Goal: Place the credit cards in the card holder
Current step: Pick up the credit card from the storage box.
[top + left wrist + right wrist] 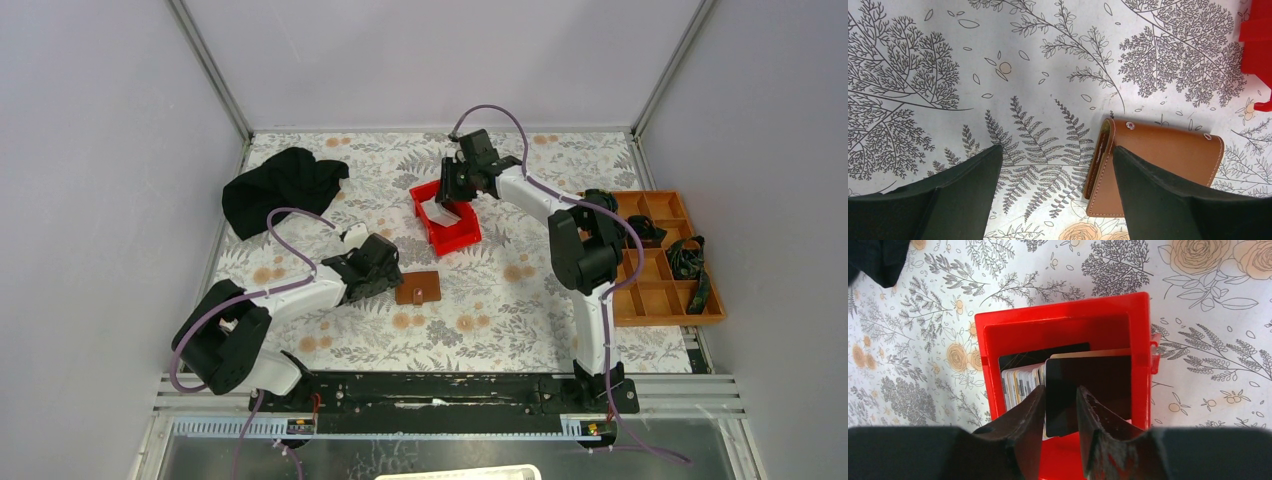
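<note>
The brown card holder (418, 288) lies shut on the floral table, mid-front. In the left wrist view the card holder (1168, 150) lies flat, its open edge to the left. My left gripper (1057, 150) is open just above the table, its right finger over the holder's left part and its left finger on bare table; in the top view it is the left gripper (385, 275). My right gripper (1060, 389) reaches down into the red bin (1058, 307), jaws a narrow gap apart over the left part of a dark credit card (1098, 385). Several light cards (1020, 382) stand beside it.
The red bin (462, 238) stands behind the holder, and its corner shows in the left wrist view (1258, 45). A black cloth (283, 188) lies at the back left. An orange-brown compartment tray (665, 290) with dark items sits at the right edge.
</note>
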{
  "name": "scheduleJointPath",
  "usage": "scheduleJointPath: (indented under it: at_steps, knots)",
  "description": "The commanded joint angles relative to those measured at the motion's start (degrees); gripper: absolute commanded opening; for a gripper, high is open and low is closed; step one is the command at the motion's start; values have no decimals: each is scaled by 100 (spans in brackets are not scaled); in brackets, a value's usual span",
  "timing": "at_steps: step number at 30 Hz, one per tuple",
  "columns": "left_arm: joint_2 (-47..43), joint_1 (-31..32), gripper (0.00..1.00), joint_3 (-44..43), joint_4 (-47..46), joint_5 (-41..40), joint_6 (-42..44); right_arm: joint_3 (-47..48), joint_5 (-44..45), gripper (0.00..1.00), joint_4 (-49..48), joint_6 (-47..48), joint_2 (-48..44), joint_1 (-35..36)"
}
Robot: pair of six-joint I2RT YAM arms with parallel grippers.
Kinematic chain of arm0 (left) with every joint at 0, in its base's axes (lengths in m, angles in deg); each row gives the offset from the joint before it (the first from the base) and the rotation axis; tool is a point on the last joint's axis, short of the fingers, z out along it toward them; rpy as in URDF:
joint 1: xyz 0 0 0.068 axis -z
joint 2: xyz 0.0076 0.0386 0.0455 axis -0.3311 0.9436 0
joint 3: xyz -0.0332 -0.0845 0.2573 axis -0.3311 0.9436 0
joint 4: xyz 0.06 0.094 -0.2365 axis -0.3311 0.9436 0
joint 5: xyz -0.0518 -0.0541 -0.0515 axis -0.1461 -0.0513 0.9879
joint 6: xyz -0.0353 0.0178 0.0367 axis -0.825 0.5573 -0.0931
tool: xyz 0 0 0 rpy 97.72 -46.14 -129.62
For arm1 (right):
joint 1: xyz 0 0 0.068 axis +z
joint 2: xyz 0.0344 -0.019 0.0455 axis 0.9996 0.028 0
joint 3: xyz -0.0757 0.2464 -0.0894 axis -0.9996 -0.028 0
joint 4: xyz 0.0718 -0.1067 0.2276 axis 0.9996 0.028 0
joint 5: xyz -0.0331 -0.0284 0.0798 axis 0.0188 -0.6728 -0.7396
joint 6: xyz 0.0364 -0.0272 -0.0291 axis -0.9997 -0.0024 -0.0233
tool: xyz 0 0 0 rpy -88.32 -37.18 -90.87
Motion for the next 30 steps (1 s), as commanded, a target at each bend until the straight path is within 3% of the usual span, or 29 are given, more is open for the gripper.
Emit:
scheduleJointPath:
  at_steps: [1,9,30]
  knots:
    - [52,-66,88,-72,-194,25,138,-109,-318,34,-131,-106,-71,38]
    - [37,-82,88,-76,-229,65,148,-87,-264,28,-106,-132,-327,41]
    - [76,-88,88,-109,-312,119,113,106,-6,26,159,32,-571,30]
